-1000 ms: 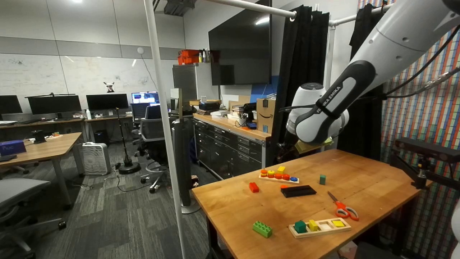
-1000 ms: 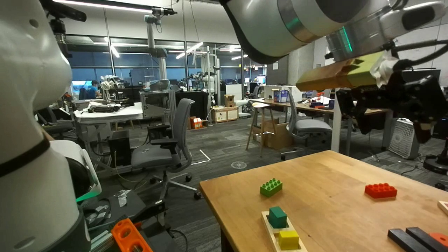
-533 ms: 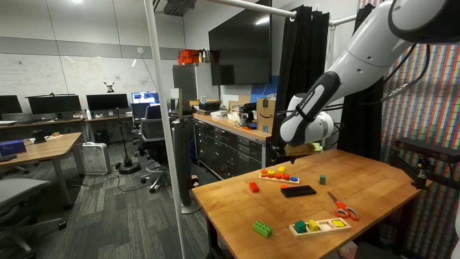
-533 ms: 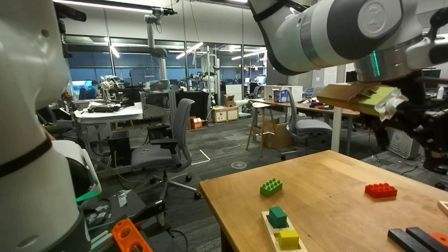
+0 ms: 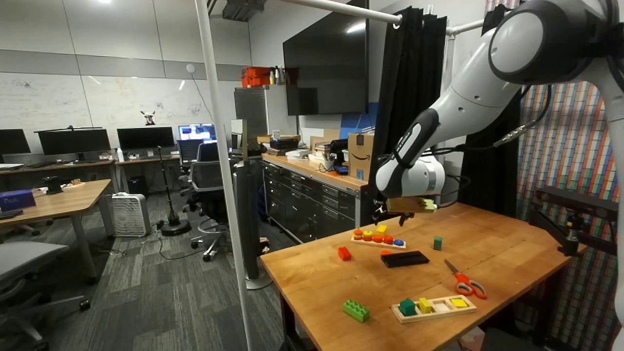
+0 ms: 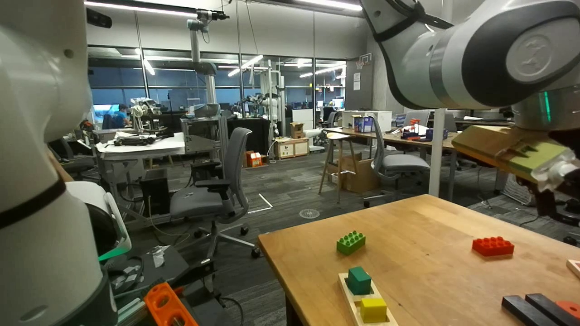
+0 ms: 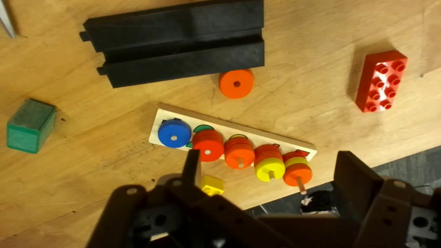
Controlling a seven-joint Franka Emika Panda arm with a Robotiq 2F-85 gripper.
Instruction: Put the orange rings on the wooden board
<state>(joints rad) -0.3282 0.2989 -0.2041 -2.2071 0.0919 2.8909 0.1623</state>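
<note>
A loose orange ring (image 7: 228, 89) lies flat on the table against the black grooved block in the wrist view; it also shows in both exterior views (image 5: 385, 252) (image 6: 570, 309). The wooden board (image 7: 225, 128) has several pegs with blue, red, orange and yellow rings stacked on them. An orange ring (image 7: 293, 174) tops the end peg and another orange ring (image 7: 236, 156) sits on the middle peg. The board shows whole in an exterior view (image 5: 373, 244). My gripper (image 7: 270, 156) is open and empty, high above the board's far side; it also shows in an exterior view (image 5: 389, 222).
The black grooved block (image 7: 179, 38) lies beside the loose ring. A red brick (image 7: 382, 82), a green block (image 7: 31, 125) and a yellow brick (image 7: 212, 185) lie around the board. Scissors (image 5: 468, 285), a block tray (image 5: 434, 314) and a green brick (image 5: 356, 310) lie farther off.
The arm has swung and lowered, bringing the gripper down closer to the table near the board. The gripper stays open. The objects on the table have not moved.
</note>
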